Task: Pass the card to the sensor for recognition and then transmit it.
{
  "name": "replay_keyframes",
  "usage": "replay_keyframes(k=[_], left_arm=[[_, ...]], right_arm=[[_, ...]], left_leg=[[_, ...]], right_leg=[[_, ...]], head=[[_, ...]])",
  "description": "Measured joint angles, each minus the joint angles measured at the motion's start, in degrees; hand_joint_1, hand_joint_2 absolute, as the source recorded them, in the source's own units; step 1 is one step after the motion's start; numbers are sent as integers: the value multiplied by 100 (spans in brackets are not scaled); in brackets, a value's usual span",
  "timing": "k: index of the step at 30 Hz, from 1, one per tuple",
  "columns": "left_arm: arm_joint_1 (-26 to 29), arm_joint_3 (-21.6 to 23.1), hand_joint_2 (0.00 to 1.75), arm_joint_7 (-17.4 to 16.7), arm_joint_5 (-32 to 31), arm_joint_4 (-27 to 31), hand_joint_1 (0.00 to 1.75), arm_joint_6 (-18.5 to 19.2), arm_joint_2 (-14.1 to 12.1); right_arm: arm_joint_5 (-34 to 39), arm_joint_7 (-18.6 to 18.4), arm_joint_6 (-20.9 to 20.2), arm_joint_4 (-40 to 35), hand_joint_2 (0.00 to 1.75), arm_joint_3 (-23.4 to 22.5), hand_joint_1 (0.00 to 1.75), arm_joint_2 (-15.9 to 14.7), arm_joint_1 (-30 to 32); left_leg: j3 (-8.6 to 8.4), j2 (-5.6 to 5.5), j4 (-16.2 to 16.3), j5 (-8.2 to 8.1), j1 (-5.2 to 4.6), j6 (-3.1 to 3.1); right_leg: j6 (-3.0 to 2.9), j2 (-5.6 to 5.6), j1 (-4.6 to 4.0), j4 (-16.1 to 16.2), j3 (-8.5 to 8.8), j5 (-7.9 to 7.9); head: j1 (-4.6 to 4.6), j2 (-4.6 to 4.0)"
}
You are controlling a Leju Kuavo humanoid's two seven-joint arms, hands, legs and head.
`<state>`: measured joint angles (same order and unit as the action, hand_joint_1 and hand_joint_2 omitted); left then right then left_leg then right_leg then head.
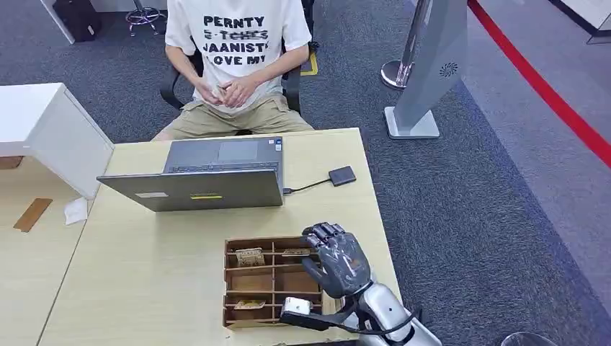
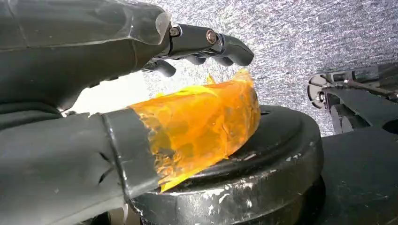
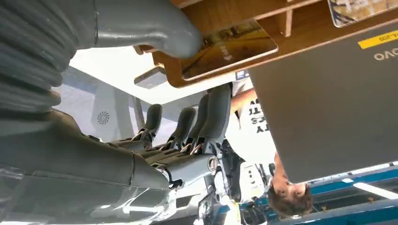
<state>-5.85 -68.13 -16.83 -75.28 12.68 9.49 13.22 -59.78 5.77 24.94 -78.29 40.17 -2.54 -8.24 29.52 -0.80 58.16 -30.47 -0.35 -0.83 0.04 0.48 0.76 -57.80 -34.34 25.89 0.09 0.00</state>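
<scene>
A brown divided box [image 1: 272, 282] lies on the table's near part with cards in several compartments. My right hand [image 1: 335, 259] hovers over its far right corner, above a card [image 1: 294, 252]. In the right wrist view the thumb [image 3: 159, 28] touches the edge of this card [image 3: 230, 44] while the fingers [image 3: 187, 126] stay stretched out and apart from it, so nothing is held. The small black sensor [image 1: 342, 175] lies beyond the box, wired to the laptop [image 1: 209, 176]. My left hand [image 2: 141, 93] hangs at my side, holding nothing, orange tape on its thumb.
A person [image 1: 230, 58] sits behind the table [image 1: 144, 267], hands folded. A white cabinet [image 1: 50, 133] stands at the left, and a grey kiosk stand [image 1: 429, 72] is on the carpet at the far right. More cards [image 1: 249, 256] lie in other compartments.
</scene>
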Motion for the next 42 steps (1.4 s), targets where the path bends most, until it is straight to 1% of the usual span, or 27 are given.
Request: replay_keyframes(k=[1,3,15,17,18,19,20,21,23,24,25,26,27,30,32,34,42], left_arm=[[0,0,0,-2,0,0,0,0,0],[0,0,0,0,0,0,0,0,0],[-1,0,0,0,0,0,0,2,0],[-2,2,0,0,0,0,0,2,0],[-2,0,0,0,0,0,0,4,0],[-2,0,0,0,0,0,0,4,0],[-2,0,0,0,0,0,0,4,0],[-2,2,0,0,0,0,0,7,0],[-2,2,0,2,0,0,0,9,0],[-2,2,0,2,0,0,0,13,0],[-2,2,0,2,0,0,0,13,0],[-2,2,0,2,0,0,0,15,0],[-2,2,0,4,0,0,0,15,0],[-2,2,0,9,2,0,0,22,0],[-2,2,0,9,2,0,0,24,0],[-1,2,0,11,2,-2,0,24,0],[-2,2,0,13,2,-2,0,26,0]], right_arm=[[31,11,-15,-4,175,6,96,0,0],[77,28,-31,-35,175,33,91,0,-2],[120,33,-98,-83,175,133,94,0,-25],[120,33,-98,-83,175,138,103,0,-27],[120,31,-101,-83,175,142,105,0,-28],[125,33,-107,-83,175,146,122,0,-30],[134,31,-112,-83,175,155,133,0,-31],[136,31,-116,-83,175,168,134,0,-33],[136,31,-129,-81,175,186,147,0,-33],[136,31,-131,-81,175,188,148,0,-34],[136,31,-133,-81,175,188,157,0,-35],[136,31,-133,-83,175,190,162,0,-36],[138,31,-136,-83,175,192,157,0,-36],[138,31,-144,-83,175,195,159,0,-45],[140,31,-151,-83,175,194,155,0,-51],[149,31,-153,-83,175,195,161,0,-57],[153,31,-192,-83,175,195,161,0,-80]], left_leg=[[0,0,0,0,0,0],[0,0,0,0,0,0],[0,0,0,0,0,0],[0,0,0,0,0,0],[0,0,0,0,0,0],[0,0,0,0,0,0],[0,0,0,0,0,0],[0,0,0,0,0,0],[0,0,0,0,0,0],[0,0,0,0,0,0],[0,0,0,0,0,0],[0,0,0,0,0,0],[0,0,0,0,0,0],[0,0,0,0,0,0],[0,0,0,0,0,0],[0,0,0,0,0,0],[-1,0,0,0,0,0]], right_leg=[[0,0,0,0,0,0],[0,0,0,0,0,0],[0,0,0,0,0,0],[0,0,0,0,0,0],[0,0,0,0,0,0],[0,0,0,0,0,0],[0,0,0,0,0,0],[0,0,0,0,0,0],[0,0,0,0,0,0],[0,0,0,0,0,0],[0,0,0,0,0,0],[0,0,0,0,0,0],[0,0,0,0,0,0],[0,0,0,0,0,0],[0,0,0,0,0,0],[0,0,0,0,0,0],[0,0,0,0,1,0]], head=[[0,0],[-2,0],[0,0],[0,0],[0,0],[0,0],[0,0],[0,0],[0,0],[0,0],[0,0],[0,0],[0,0],[0,0],[0,0],[0,0],[0,0]])
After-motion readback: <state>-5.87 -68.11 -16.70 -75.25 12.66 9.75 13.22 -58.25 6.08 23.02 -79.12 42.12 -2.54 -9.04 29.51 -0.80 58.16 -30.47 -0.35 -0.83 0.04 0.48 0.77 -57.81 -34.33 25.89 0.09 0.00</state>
